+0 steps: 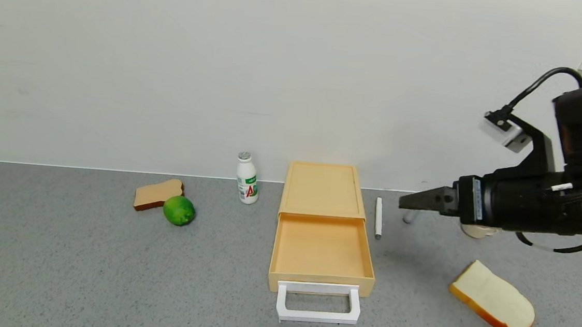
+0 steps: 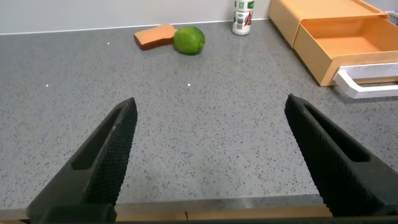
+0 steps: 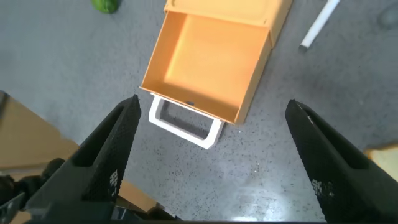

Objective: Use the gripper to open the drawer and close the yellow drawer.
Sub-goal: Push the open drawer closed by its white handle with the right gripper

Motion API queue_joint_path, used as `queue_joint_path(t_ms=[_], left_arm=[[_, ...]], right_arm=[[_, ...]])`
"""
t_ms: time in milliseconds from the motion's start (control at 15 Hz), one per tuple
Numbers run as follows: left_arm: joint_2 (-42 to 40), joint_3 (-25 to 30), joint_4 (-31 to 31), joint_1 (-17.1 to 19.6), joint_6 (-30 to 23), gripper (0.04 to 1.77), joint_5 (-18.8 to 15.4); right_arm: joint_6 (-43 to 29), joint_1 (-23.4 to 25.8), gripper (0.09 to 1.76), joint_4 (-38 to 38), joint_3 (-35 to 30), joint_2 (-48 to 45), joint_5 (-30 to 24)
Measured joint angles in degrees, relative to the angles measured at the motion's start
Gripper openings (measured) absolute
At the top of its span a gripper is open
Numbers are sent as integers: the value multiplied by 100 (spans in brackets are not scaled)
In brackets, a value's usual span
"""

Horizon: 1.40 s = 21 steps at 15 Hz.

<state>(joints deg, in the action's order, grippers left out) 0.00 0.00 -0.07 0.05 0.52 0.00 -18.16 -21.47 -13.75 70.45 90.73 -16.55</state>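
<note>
The yellow drawer [image 1: 319, 249] stands pulled out of its matching low case [image 1: 321, 189] at the table's middle, empty, with its white loop handle [image 1: 318, 302] toward me. My right gripper [image 1: 404, 203] hovers in the air to the right of the case, open and empty. In the right wrist view the gripper [image 3: 212, 104] looks down on the open drawer [image 3: 208, 59] and handle [image 3: 185, 121], well apart from both. My left gripper [image 2: 211, 101] is open and empty, raised near the table's front edge, left of the drawer [image 2: 348, 43]; it is out of the head view.
A white pen [image 1: 378, 217] lies just right of the case. A small white bottle [image 1: 247, 178] stands left of it, with a green lime [image 1: 179, 210] and a brown bread slice [image 1: 157, 193] farther left. A pale bread slice [image 1: 493, 299] lies at front right.
</note>
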Motion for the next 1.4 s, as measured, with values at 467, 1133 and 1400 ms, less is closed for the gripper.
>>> queue_joint_path(t_ms=[467,1133,1400], left_arm=[[0,0,0,0,-1,172,0],[0,0,0,0,0,172,0],[0,0,0,0,-1,172,0]], right_arm=[[9,692,171,129,-173,-243,-380],[6,268,171,124,-185,-223,-119],[-110,-780,171,113,-74,89,1056]])
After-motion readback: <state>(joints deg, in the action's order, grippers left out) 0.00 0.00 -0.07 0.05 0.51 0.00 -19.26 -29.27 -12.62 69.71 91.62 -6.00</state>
